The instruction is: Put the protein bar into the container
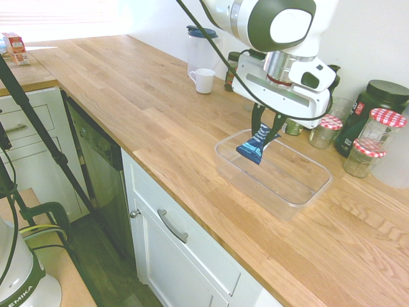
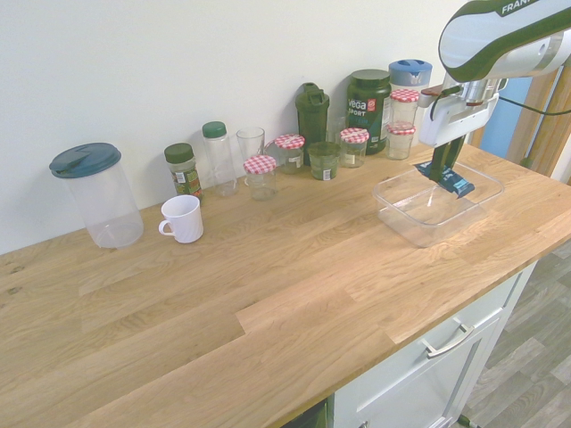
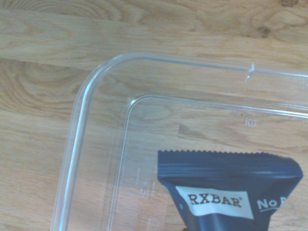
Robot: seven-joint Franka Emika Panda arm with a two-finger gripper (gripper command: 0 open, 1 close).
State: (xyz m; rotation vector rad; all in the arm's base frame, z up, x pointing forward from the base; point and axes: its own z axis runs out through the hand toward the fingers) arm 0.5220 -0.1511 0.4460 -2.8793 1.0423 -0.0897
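Gripper (image 1: 264, 131) pointing down, jaws pinching the RXBAR protein bar (image 1: 255, 146), its middle hidden between them, its lower end hanging above the clear container (image 1: 294, 194) directly below, red-checkered-lid jars (image 1: 369, 150) just beyond, white mug (image 1: 204, 80) farther off on the wooden countertop (image 1: 128, 96).
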